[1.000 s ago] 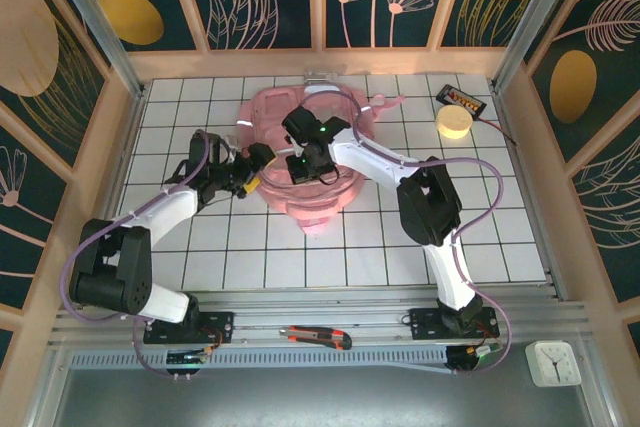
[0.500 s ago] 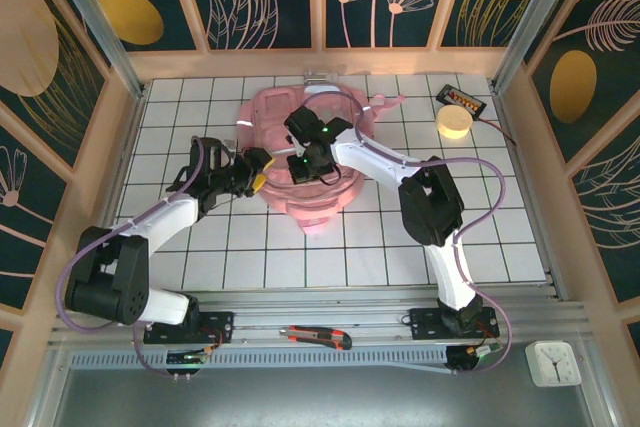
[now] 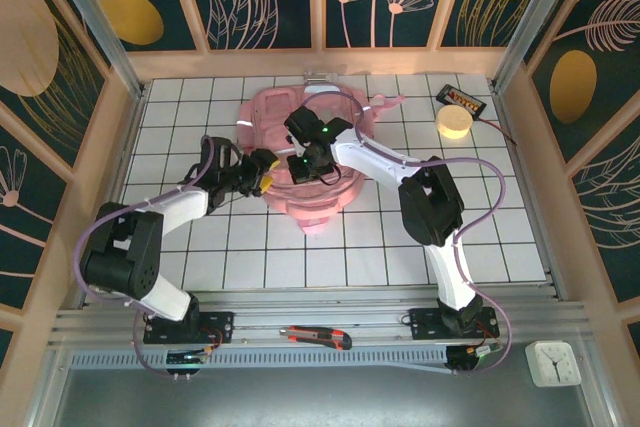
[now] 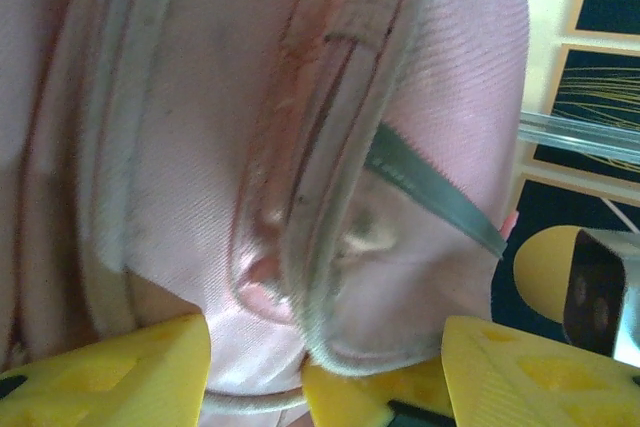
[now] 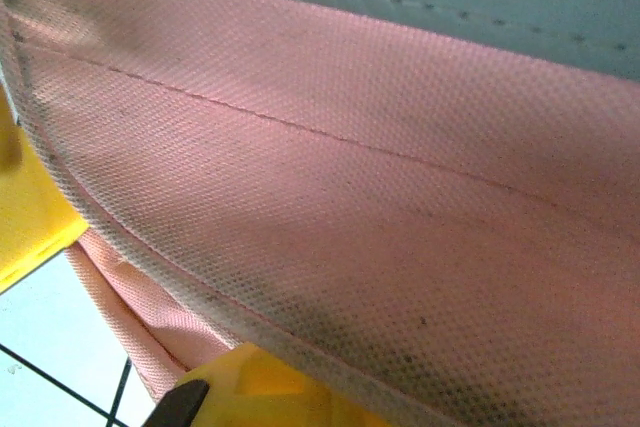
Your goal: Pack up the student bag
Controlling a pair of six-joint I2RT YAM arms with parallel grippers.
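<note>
The student bag point(image 3: 318, 202), a big soft pink backpack, lies in the middle of the tiled table. My left gripper point(image 3: 262, 175) is at its left edge. In the left wrist view a bulging fold of the student bag point(image 4: 250, 147), with a grey strip, fills the gap of the left gripper point(image 4: 325, 347) from one yellow finger point(image 4: 110, 372) to the other. My right gripper point(image 3: 305, 165) sits on top of the bag near its opening. In the right wrist view pink weave of the student bag point(image 5: 380, 197) lies pinched over a yellow finger point(image 5: 280, 387) of the right gripper point(image 5: 150, 307).
A yellow tape roll point(image 3: 454, 123) and a small black box point(image 3: 462, 99) lie at the back right. A box cutter point(image 3: 315, 336) rests on the front rail and a white clock point(image 3: 553, 362) sits at the near right. Wooden walls point(image 3: 118, 147) ring the table.
My left arm has reached right to the bag's left edge and its jaws have narrowed onto the fabric. The right gripper has stayed put on the bag.
</note>
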